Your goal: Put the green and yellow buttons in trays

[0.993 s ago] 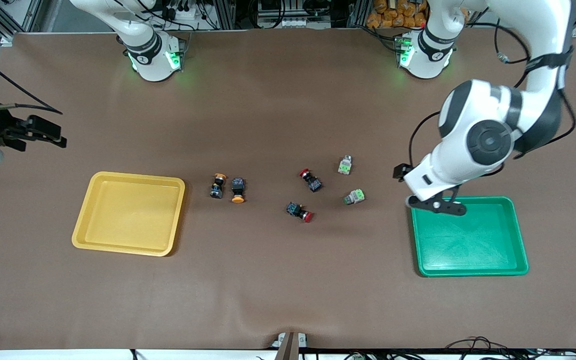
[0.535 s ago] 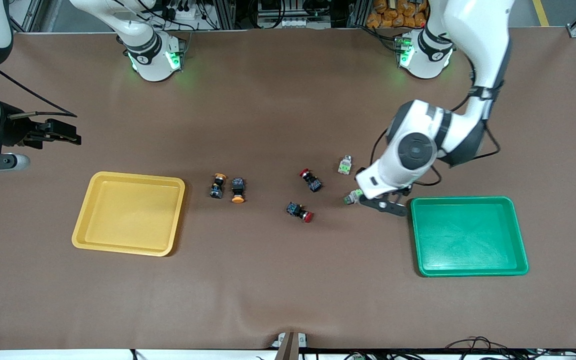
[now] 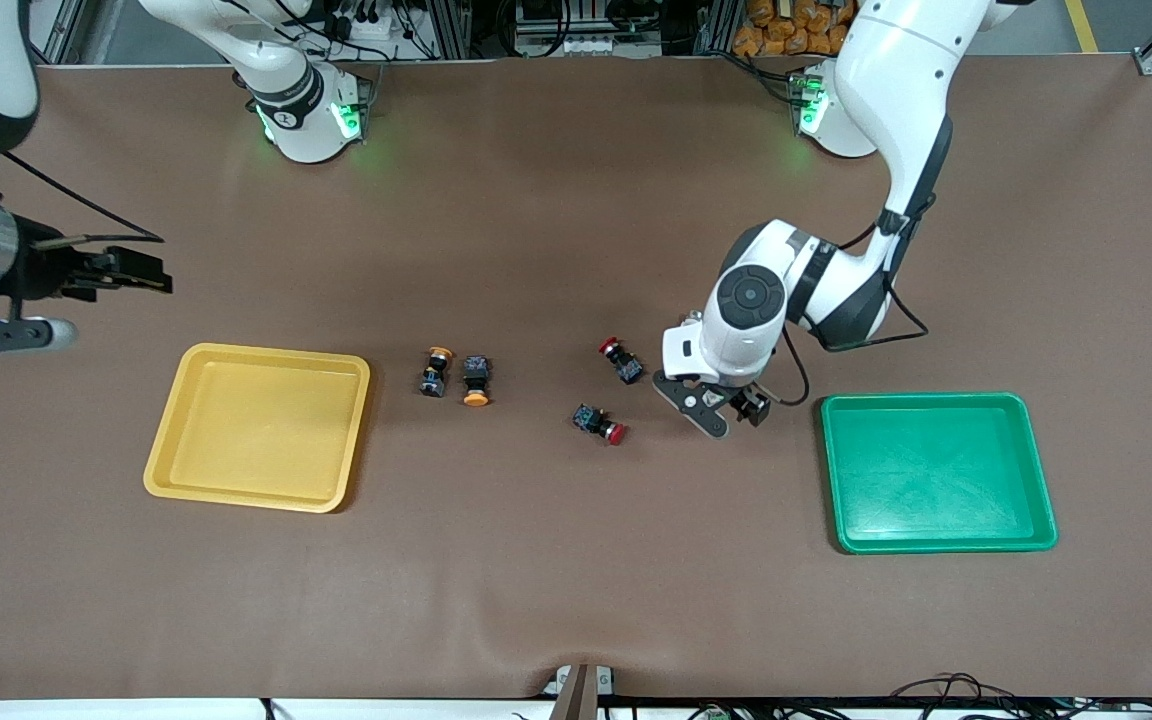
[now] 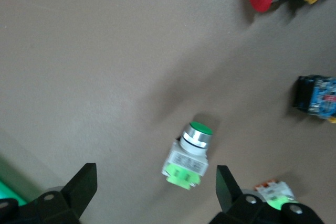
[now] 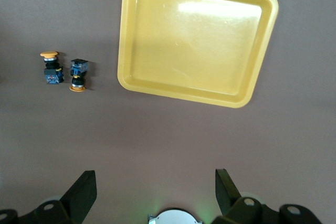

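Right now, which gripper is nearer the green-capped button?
Left. The left gripper hangs open right over the green-capped button, fingers either side. The right gripper waits open over bare table past the yellow tray.

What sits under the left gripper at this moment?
A green button lies on the table between the open left gripper's fingers. A second green button shows partly past one finger; the front view hides both.

Bare table rings the green button (image 4: 189,154) between the left hand's (image 4: 156,192) spread fingers.
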### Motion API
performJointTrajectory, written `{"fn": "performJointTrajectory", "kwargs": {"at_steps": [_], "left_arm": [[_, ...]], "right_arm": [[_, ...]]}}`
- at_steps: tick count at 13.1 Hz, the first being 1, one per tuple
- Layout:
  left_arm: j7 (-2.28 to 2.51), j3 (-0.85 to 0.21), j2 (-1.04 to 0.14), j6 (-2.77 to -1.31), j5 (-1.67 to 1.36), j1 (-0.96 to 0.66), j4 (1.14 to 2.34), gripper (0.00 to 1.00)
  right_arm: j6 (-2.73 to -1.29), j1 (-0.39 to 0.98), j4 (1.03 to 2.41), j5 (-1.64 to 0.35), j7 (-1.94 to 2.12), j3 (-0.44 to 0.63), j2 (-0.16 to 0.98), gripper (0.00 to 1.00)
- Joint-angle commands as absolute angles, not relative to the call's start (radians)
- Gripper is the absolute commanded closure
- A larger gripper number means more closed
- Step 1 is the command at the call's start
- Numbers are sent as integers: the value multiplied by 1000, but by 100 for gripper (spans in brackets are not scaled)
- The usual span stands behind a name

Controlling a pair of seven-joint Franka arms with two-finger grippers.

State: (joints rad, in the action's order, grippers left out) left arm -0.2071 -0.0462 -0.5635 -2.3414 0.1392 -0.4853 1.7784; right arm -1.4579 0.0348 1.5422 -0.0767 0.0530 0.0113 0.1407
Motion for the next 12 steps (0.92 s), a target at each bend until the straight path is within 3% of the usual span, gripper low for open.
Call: {"fn": "performJointTrajectory", "kwargs": {"at_steps": [1, 7, 12], "left_arm": [[-258, -51, -616, -2404, 147, -472, 1750, 0], [-377, -67, -638, -2441, 150, -433, 1801, 0], [-365, -173, -650, -2454, 112, -343, 1822, 0]], "right_arm": [[-1500, 153, 1540, -78, -107, 15, 158, 0], [-1626, 305, 1561, -132, -313, 15, 242, 0], [-1928, 371, 1683, -185, -341, 15, 350, 0]]}}
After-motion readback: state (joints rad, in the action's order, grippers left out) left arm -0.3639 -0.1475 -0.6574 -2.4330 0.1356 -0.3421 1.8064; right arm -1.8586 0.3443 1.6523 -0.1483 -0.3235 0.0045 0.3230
